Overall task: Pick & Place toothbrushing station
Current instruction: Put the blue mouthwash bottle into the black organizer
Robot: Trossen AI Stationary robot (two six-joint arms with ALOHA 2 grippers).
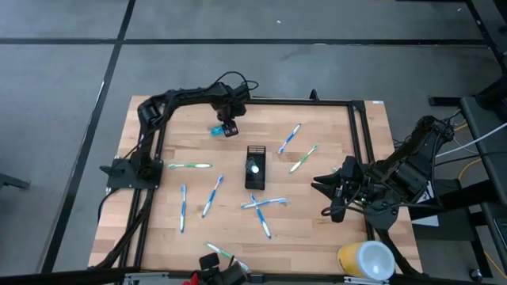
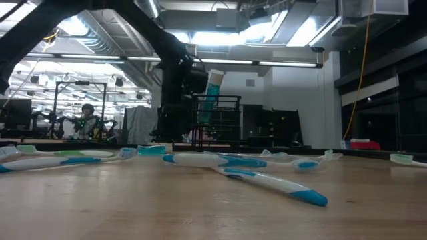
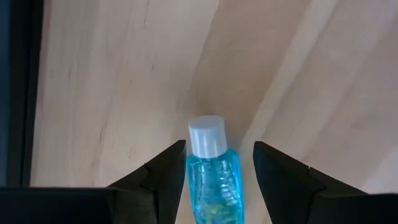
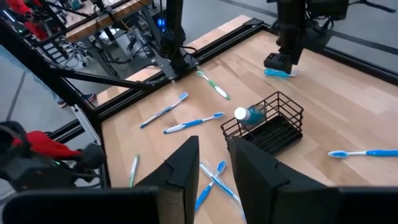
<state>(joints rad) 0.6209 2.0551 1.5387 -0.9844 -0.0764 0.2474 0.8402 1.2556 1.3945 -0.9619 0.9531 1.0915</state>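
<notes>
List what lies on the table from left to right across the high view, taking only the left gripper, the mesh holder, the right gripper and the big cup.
left gripper over a small blue tube → black mesh holder → right gripper → yellow-and-white cup.

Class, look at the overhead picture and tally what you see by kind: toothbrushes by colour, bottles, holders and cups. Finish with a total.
Blue-white toothbrushes: 5
Green-white toothbrushes: 4
Blue bottles: 2
Black mesh holder: 1
Yellow-and-white cup: 1
Total: 13
</notes>
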